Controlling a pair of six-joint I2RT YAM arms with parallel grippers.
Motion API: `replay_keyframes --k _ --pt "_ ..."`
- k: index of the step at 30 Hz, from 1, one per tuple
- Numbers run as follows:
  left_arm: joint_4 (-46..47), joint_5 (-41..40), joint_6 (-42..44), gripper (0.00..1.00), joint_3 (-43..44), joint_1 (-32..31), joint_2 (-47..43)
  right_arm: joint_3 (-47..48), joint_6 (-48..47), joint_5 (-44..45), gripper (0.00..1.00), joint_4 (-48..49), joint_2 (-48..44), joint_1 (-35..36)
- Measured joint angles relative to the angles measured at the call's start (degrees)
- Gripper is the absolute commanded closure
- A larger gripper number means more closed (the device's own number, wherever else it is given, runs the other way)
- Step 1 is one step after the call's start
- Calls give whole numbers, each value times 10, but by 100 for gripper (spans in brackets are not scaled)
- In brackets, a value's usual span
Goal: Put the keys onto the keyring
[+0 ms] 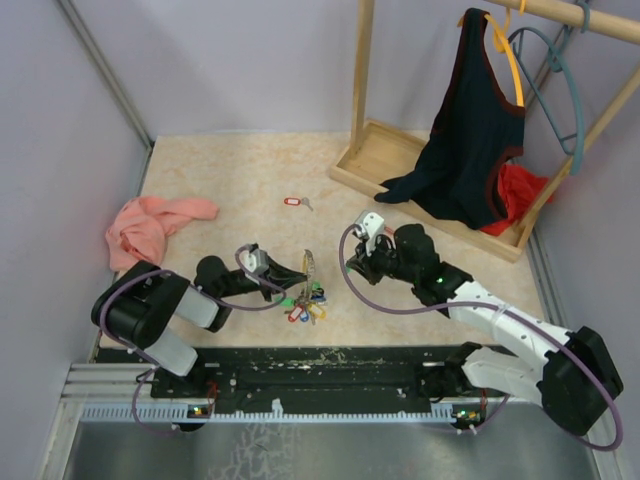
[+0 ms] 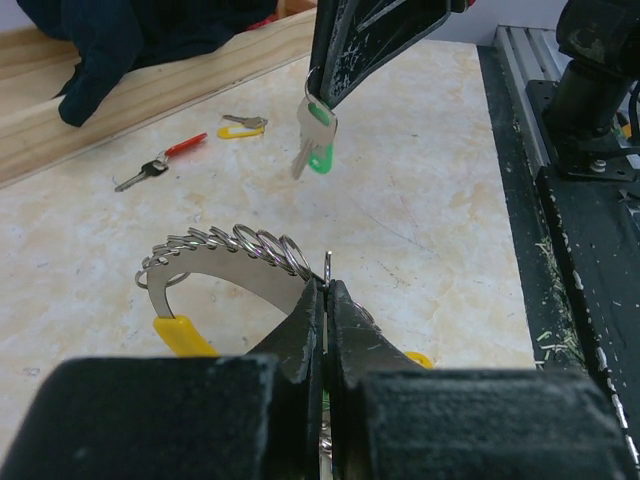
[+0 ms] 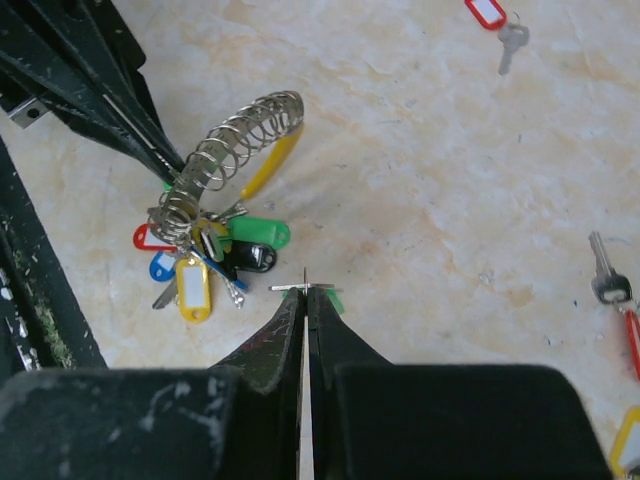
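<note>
The left jaws, pressed together, pinch the keyring (image 2: pixel 225 272) upright just above the worktop (image 1: pixel 220 170), at lower centre of the top view. Its bunch of tagged keys (image 3: pixel 215 262) lies on the surface. The right jaws pinch a green key (image 2: pixel 319 158) by its small ring, just beside the keyring. A red key (image 1: pixel 292 202) lies loose at upper centre.

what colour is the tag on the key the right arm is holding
The key's tag is green, clearest in the left wrist view.
</note>
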Motion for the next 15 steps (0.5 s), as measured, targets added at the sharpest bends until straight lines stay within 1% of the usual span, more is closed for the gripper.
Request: replay_keyframes --k 6,10,15 --pt "0 25 22 100 1 0 -5 0 -64 -70 100 20 24 1" --pt "0 44 35 99 2 2 -5 0 -106 -93 100 27 38 13" --pt "0 69 54 99 6 2 -2 1 -161 -108 100 37 66 48"
